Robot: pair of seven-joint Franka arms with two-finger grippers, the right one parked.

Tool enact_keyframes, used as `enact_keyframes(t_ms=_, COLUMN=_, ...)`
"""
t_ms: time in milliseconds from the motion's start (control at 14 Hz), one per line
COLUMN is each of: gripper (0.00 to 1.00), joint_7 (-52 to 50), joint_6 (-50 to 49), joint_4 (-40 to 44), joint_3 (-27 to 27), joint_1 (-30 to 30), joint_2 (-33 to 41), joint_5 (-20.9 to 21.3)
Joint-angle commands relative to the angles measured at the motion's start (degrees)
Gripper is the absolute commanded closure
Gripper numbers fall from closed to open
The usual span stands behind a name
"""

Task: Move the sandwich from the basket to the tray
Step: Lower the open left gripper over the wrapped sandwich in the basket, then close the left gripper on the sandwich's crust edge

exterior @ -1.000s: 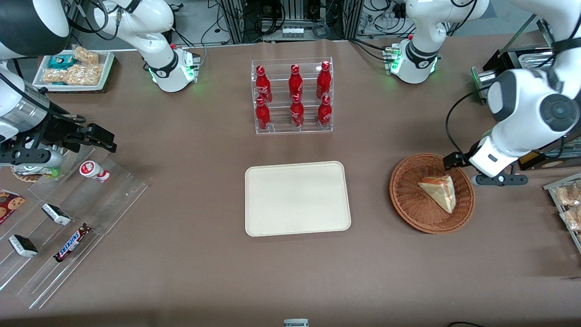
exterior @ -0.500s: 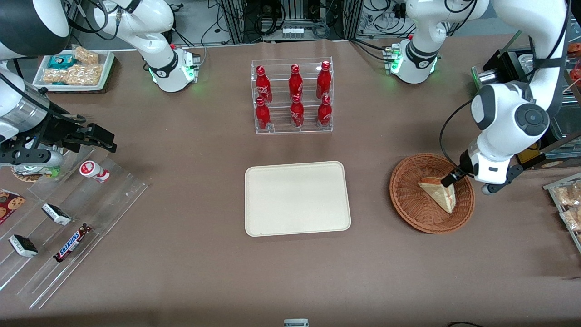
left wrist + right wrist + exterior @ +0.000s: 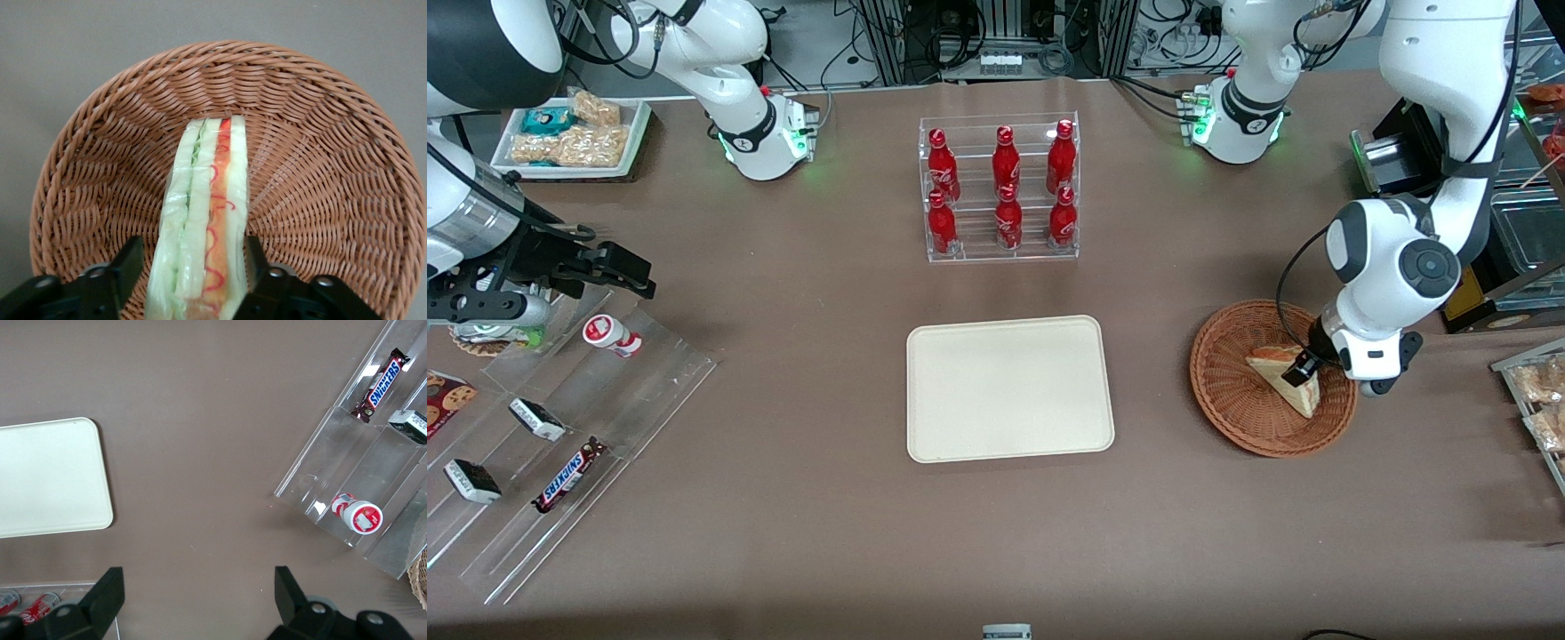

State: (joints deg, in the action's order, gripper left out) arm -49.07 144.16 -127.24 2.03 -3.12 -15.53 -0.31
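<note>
Brown table covering (image 3: 800, 373) is seen throughout the front view. On it the tray (image 3: 1009, 388) lies flat, with the basket (image 3: 1232, 400) well apart toward the working arm's end. The sandwich (image 3: 1285, 380) is found inside the basket, the gripper (image 3: 1298, 371) lowered onto it.

Left wrist view: the fingers (image 3: 123, 270) are spread to either side of the sandwich (image 3: 203, 227), not clamped; wicker weave (image 3: 320, 173) surrounds it.

Right wrist view: the tray (image 3: 50, 477) is shown, along with the clear display of snacks.

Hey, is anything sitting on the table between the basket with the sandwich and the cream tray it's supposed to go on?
Nothing visible. Bare table lies between the basket and the tray, which holds nothing. The gripper is open astride the sandwich in the basket. The rack of red bottles stands farther from the front camera, off that path.
</note>
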Motion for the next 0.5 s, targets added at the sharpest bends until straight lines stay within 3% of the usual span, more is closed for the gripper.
enact_keyframes(t_ms=0, gripper=0.95, joint_7=-2.35, joint_6=-0.36, joint_4=0.59, joint_3=-0.01, joint_1=-0.31, joint_2=0.49, joint_5=0.31)
enact_keyframes(t_ms=214, gripper=0.98, joint_7=-1.82, joint_6=-7.54, joint_4=5.92, joint_3=-0.54, joint_1=-2.67, joint_2=1.99, joint_5=0.39)
enact_keyframes(t_ms=429, gripper=0.98, joint_7=-1.55, joint_6=-17.58, joint_4=17.09, joint_3=-0.54, joint_1=-10.13, joint_2=-1.16, joint_5=0.31)
